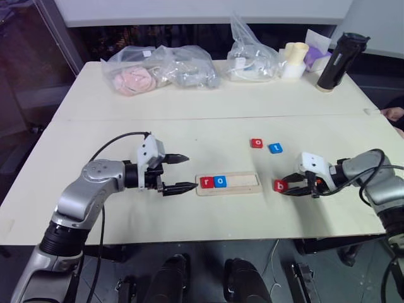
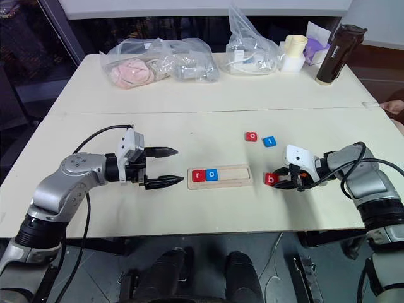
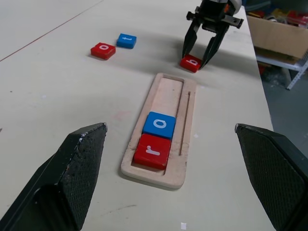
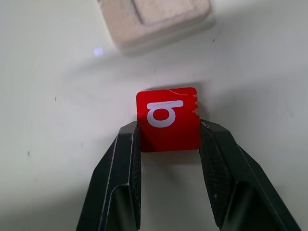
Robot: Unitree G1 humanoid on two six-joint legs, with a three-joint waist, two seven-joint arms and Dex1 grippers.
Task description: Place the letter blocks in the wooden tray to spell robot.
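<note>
Wooden tray (image 1: 228,183): pale wood strip lying flat on the cream counter (image 1: 189,126), near its front edge, between the two arms. Groove holds two tiles at its left end, touching: red "r" block (image 1: 206,182), then blue "o" block (image 1: 219,182). Rest of the groove bare.

Red "b" block (image 4: 168,119): flat on the counter just right of the tray's right end, white letter legible. Clamped on two opposite sides by the right pincer (image 4: 168,139), whose black fingers press its edges.

Red "o" block (image 1: 257,143) and blue "t" block (image 1: 275,148): side by side on the counter, beyond the tray's right end, apart from it.

Left pincer (image 1: 179,173): spread wide, nothing between its fingers, level with the tray's left end and just short of it.

Far edge of counter: clear plastic bags (image 1: 161,68) with pale contents, a cream cup (image 1: 294,60), a dark bottle (image 1: 341,61). No writing readable on these.
</note>
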